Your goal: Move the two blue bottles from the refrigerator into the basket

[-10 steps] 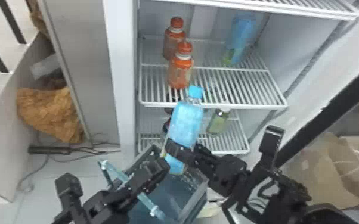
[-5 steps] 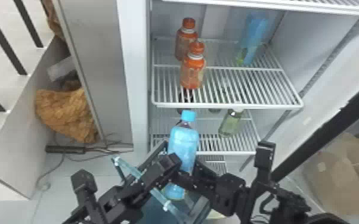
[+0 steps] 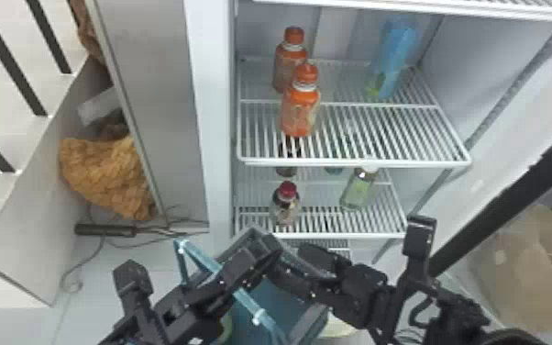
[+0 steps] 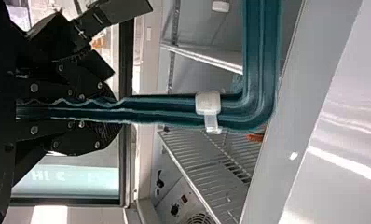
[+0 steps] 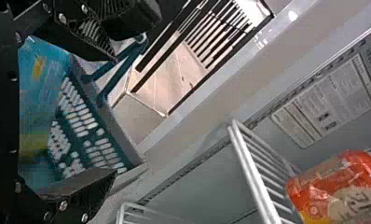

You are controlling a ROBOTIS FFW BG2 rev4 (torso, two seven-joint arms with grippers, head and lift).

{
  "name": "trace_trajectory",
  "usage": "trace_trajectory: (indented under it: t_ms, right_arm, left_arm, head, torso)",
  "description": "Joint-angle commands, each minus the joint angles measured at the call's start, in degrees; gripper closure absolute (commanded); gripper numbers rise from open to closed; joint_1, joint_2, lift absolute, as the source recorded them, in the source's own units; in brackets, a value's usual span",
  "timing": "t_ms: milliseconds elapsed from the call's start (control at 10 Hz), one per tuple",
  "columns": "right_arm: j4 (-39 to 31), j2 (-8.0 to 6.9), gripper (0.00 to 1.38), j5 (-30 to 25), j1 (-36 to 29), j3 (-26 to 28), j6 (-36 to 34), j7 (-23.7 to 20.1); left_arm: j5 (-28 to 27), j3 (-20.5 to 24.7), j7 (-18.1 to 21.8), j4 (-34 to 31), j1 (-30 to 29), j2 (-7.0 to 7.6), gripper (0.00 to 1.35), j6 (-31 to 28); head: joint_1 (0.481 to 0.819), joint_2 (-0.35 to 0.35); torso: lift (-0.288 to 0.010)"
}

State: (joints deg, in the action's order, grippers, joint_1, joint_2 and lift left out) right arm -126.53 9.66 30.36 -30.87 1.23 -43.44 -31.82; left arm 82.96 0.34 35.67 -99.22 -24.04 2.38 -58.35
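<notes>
At the nine o'clock side, the basket handle (image 4: 165, 109) is clenched by the left gripper (image 4: 113, 109); that hold is best kept firm and the handle level, so that the basket (image 3: 284, 300) is not tipped. Inside the basket, what looks like one blue bottle (image 5: 41, 88) is seen close by the spread fingers of the right gripper (image 5: 113, 114). The step in hand is judged to be the withdrawal: the fingers should be kept wide and drawn out slowly, so that neither bottle nor rim is snagged. From the right gripper in the head view, the orange bottles (image 3: 300, 108) are found toward twelve o'clock, and the second blue bottle (image 3: 392, 59) toward one o'clock, deep on the refrigerator's shelf (image 3: 357, 163); it is best approached wide of the orange pair.
</notes>
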Motion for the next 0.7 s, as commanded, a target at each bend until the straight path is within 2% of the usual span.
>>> trace_trajectory:
  t_ms: [0, 300, 600]
  right_arm:
    - [-0.9, -0.69, 0.16, -0.2, -0.8, 2.1, 1.8, 0.0]
    - [-5.6, -2.63, 0.17, -3.6, -2.9, 8.6, 7.7, 0.1]
    - [-8.3, -3.59, 0.17, -4.3, -2.0, 12.8, 10.0, 1.2]
  left_arm:
    - [0.0, 0.0, -0.1, 0.0, -0.1, 0.00, 1.20, 0.0]
    - [0.1, 0.0, -0.1, 0.0, -0.4, 0.08, 1.20, 0.0]
    - [0.2, 0.0, -0.1, 0.0, -0.6, 0.08, 1.20, -0.1]
  head:
    - [0.695, -0.131]
    - [0.695, -0.200]
    - [0.695, -0.280]
  torso:
    - [0.000]
    - [0.000]
    - [0.000]
